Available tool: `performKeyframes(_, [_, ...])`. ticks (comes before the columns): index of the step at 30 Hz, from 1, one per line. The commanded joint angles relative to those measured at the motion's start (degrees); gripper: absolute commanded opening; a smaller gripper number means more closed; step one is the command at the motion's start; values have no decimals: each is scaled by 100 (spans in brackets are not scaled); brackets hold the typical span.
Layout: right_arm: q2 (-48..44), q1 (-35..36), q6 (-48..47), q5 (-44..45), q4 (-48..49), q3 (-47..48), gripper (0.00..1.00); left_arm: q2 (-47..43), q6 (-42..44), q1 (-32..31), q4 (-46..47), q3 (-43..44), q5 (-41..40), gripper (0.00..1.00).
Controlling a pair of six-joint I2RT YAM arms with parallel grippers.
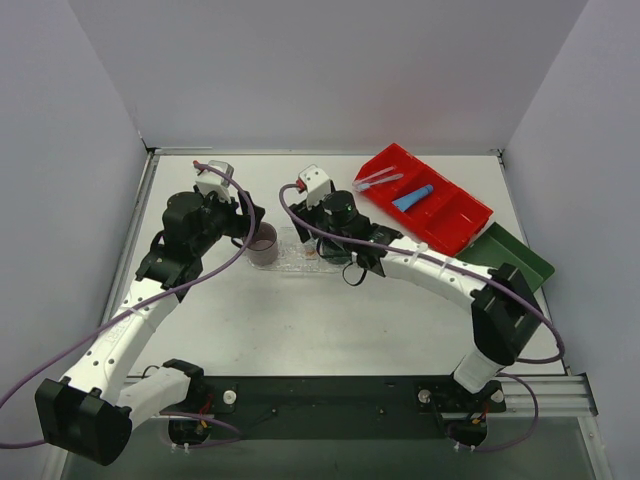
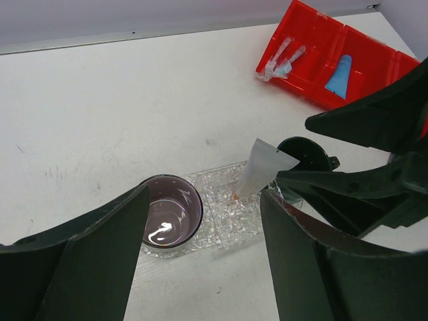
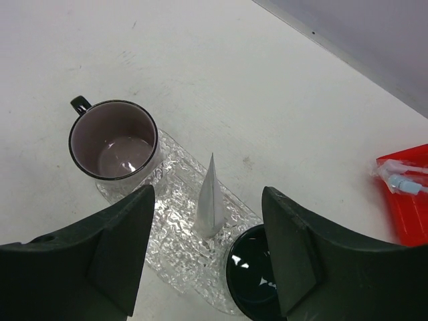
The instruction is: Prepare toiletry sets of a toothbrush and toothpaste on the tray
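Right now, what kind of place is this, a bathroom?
Probably a robot test bench, not a bathroom: a white table boxed in by blank walls, a left arm and right arm bolted at its near edge, a blue tube in a red bin.

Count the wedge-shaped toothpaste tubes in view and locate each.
2. The white tube stands on the clear textured tray; the blue tube lies in the red compartmented bin. Others may be hidden.
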Motion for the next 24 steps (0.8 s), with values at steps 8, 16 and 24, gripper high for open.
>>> performKeyframes(8, [-1642, -915, 496, -313, -1556, -185, 61, -42, -14, 50, 140, 89, 81, 77])
performKeyframes(16, [-1660, -2181, -84, -295, -3177, 219, 59, -42, -14, 59, 140, 80, 46, 77])
performKeyframes(24, [-555, -2490, -892, 538, -4013, 1010, 56, -51, -5, 50, 149, 71, 37, 77])
